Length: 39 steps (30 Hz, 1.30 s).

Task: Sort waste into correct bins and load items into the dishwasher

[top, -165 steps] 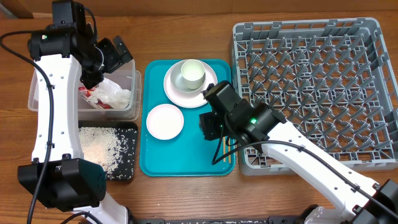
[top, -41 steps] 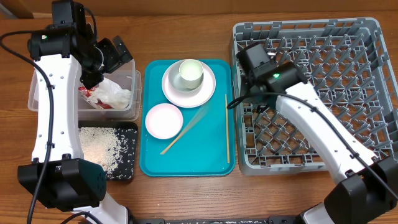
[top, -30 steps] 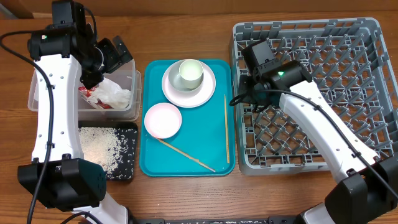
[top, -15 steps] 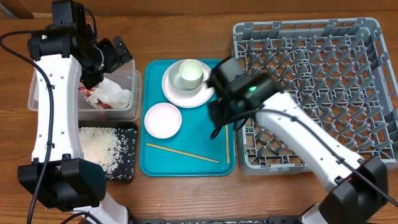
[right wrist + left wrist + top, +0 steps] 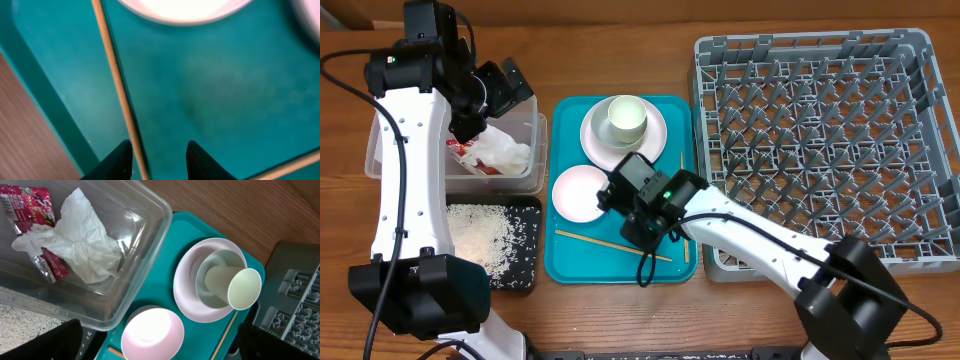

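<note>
Chopsticks: both lie on the teal tray (image 5: 580, 265). The slanted chopstick (image 5: 613, 246) crosses its lower part. The straight chopstick (image 5: 682, 162) runs along its right edge, partly hidden under the right arm.
Right gripper (image 5: 642, 222): low over the tray near the middle of the frame, fingers apart and holding nothing. In the wrist view the slanted chopstick runs between the fingers (image 5: 121, 159), close beside the one on the left of that frame. Whether they touch cannot be told.
Small bowl (image 5: 582, 193): on the left side of the tray, just above the slanted chopstick and beside the right gripper.
Plate (image 5: 598, 140): at the top of the tray, with the cup (image 5: 627, 118) upright on it.
Left gripper (image 5: 510, 92): upper left of the frame, above the clear tub (image 5: 538, 150), fingers wide apart and empty.
Tub contents: the white tissue (image 5: 82, 245) and the red wrapper (image 5: 27, 205), touching each other.
Black tray (image 5: 528, 270): lower left, just below the tub, with rice (image 5: 480, 240) spread in it.
Dish rack (image 5: 820, 140): fills the right side of the frame, just beside the teal tray.
</note>
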### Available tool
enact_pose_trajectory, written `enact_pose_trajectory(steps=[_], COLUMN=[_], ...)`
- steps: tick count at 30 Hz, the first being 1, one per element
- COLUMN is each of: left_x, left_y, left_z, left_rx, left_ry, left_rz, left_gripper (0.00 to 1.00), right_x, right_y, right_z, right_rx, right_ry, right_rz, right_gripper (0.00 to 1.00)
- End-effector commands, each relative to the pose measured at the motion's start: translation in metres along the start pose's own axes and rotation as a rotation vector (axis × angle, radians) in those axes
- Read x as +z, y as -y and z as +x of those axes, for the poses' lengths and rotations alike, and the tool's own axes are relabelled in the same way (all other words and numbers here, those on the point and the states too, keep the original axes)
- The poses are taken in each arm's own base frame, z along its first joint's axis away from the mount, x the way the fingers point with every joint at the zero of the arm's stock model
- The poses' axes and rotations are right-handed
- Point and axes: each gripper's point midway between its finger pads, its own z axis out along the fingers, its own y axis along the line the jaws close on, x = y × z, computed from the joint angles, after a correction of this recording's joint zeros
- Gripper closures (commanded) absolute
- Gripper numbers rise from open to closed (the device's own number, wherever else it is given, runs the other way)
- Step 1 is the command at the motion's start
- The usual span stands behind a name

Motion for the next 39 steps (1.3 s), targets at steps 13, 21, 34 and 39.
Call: enact_pose_trajectory(steps=[13,21,34,39], left_x=[-0.003,-0.003,-0.003,-0.003], left_y=[0.002,0.002,0.002,0.002], left_z=[-0.003,-0.003,-0.003,-0.003], left_rx=[0.013,0.013,0.013,0.013], left_ry=[0.012,0.012,0.012,0.012], left_rz=[0.002,0.002,0.002,0.002], left_gripper=[0.0,0.0,0.0,0.0], right_x=[0.023,0.027,0.042,0.042], right_y=[-0.008,-0.034,-0.036,-0.036], right_z=[0.004,0.0,-0.004,-0.007], right_rx=[-0.089,-0.182,-0.196,-0.198], right_ry=[0.047,0.058,0.101,0.115], right_rz=[-0.012,-0.071,-0.064,-0.062], right_gripper=[0.7,0.66,0.57,0.57])
